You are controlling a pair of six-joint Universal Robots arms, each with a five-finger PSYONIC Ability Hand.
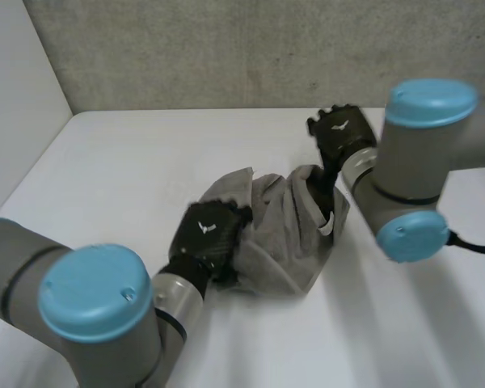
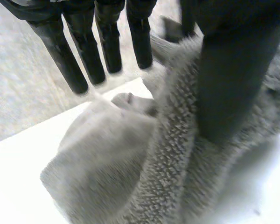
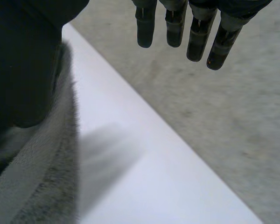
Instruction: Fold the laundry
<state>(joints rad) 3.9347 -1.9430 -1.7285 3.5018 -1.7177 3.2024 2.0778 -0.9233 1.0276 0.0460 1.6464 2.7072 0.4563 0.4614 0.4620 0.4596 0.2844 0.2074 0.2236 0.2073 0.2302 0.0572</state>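
Between the black left hand (image 1: 210, 230) and the black right hand (image 1: 339, 133), the fuzzy grey cloth (image 1: 287, 234) lies bunched up on the white surface (image 1: 121, 162). Left is at its left edge and right is at its far edge, both with fingers straight and only a thumb touching the cloth, so neither has a real hold. I think each hand should pinch its own edge first, then pull gently apart to smooth the cloth before folding.
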